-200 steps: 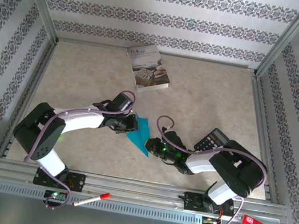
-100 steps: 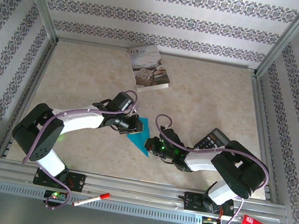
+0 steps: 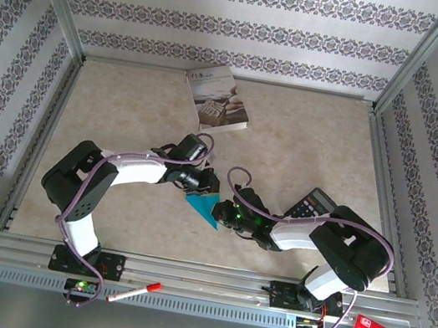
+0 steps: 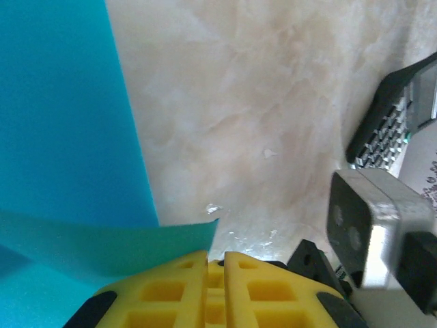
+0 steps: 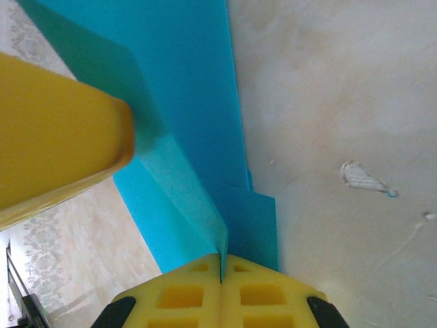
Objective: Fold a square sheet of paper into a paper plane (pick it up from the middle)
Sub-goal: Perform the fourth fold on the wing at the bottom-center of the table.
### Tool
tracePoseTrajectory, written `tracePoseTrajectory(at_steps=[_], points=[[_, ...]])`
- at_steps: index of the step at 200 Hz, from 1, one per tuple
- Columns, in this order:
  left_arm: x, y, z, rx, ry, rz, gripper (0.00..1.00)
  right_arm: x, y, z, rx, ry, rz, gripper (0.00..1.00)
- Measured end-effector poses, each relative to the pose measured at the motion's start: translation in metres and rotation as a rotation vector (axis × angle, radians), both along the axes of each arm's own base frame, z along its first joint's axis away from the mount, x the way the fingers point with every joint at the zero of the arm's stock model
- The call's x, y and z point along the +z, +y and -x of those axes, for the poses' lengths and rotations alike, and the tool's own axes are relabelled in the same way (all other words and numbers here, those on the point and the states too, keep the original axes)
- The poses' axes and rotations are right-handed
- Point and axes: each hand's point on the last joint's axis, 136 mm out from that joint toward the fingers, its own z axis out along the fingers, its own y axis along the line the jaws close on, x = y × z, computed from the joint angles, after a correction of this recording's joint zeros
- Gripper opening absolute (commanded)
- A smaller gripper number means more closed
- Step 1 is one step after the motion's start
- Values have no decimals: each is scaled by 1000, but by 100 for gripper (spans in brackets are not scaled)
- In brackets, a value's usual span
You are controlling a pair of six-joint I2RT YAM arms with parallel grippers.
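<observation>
The right hand [image 5: 222,265] is pressed together, pinching a raised flap of the paper [image 5: 198,96] by its edge. The left hand [image 4: 216,260] has its fingers all but pressed together with a thin slit between them, tips right at the paper's lifted fold; whether they grip it I cannot tell. The folded, pointed paper lies on the surface [image 3: 307,146] between both hands, well apart from the book [image 3: 218,98], on its near side.
</observation>
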Motion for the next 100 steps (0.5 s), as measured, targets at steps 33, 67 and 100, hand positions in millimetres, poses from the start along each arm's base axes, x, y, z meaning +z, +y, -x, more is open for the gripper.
tracePoseTrajectory(at_steps=[33,67,100], points=[[-10,3,-1,10,11,-22,13,0,0,0,0,0,0,0],[-14,5,-2,17,18,-30,13,0,0,0,0,1,1,0],[-14,8,-4,26,15,-29,13,0,0,0,0,1,1,0]])
